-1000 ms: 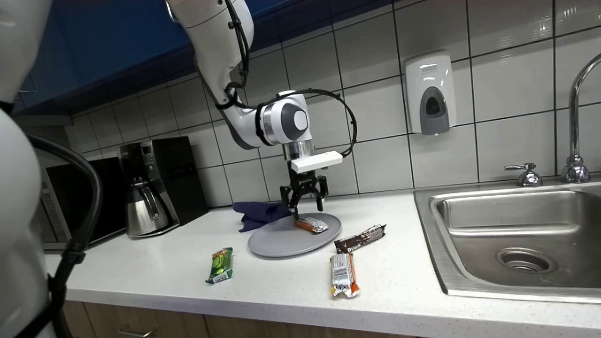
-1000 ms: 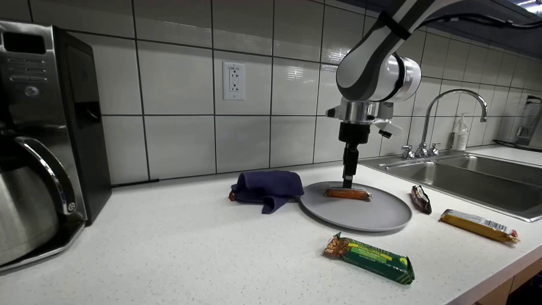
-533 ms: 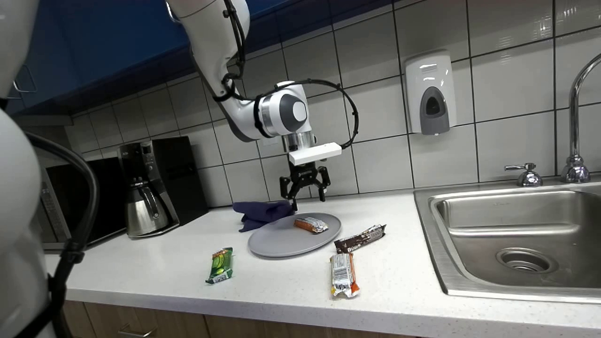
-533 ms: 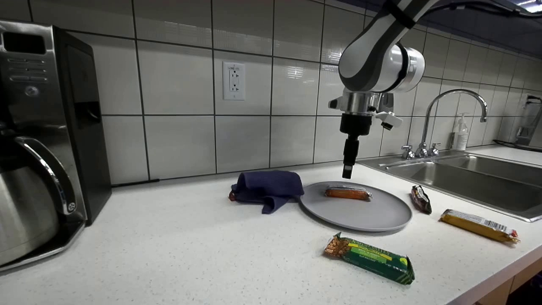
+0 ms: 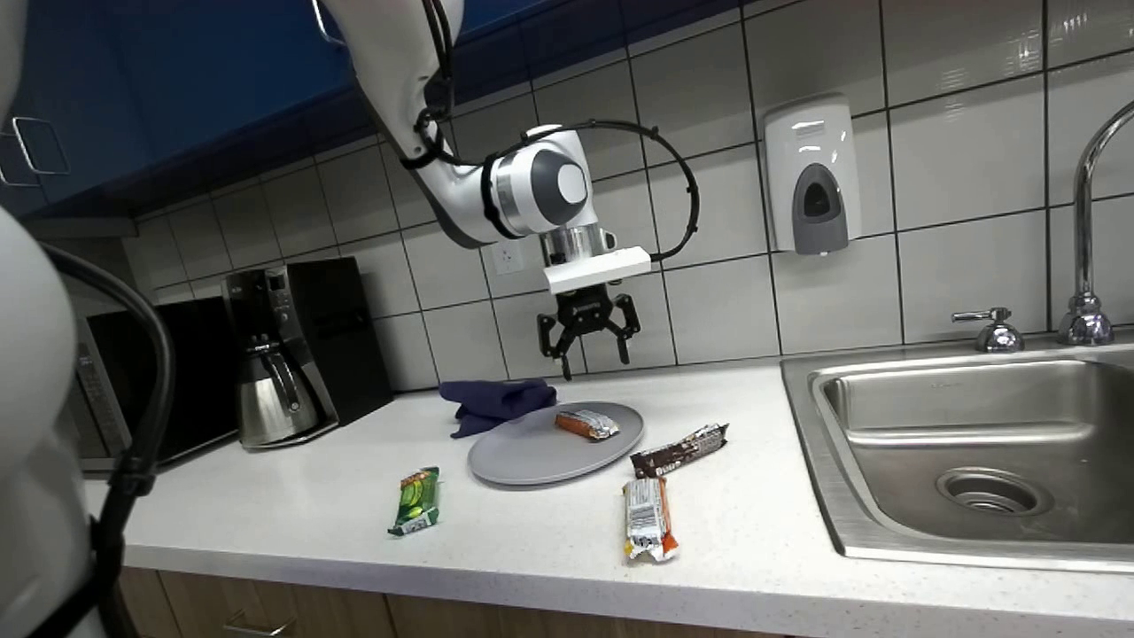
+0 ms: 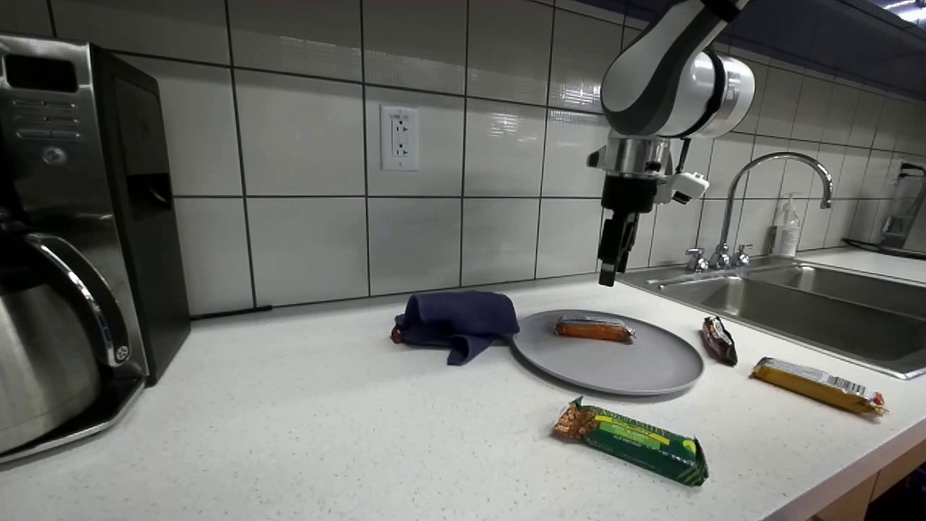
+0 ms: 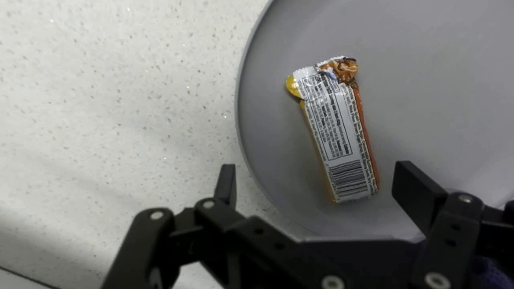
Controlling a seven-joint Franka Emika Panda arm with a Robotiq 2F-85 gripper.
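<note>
My gripper [image 5: 595,365] stands open above the grey plate [image 5: 532,456], its black fingers wide apart with nothing between them. On the plate lies a wrapped bar in orange, yellow and white [image 7: 339,132], barcode side up, apart from the fingers. Both exterior views show the gap between the fingertips and this bar [image 6: 595,330]. In the wrist view one finger [image 7: 227,184] appears over the counter beside the plate's rim, the other over the plate.
Near the plate lie a green packet [image 6: 640,441], a brown wrapped bar [image 5: 680,452] and an orange-yellow bar [image 5: 648,518]. A purple cloth [image 6: 463,318] touches or nearly touches the plate. A coffee maker [image 5: 283,354] and sink [image 5: 811,425] flank the area.
The gripper has risen from the bar on the plate, where its fingertips were down by it, and drifted slightly towards the sink. The bar stays put; the jaws look a little wider.
</note>
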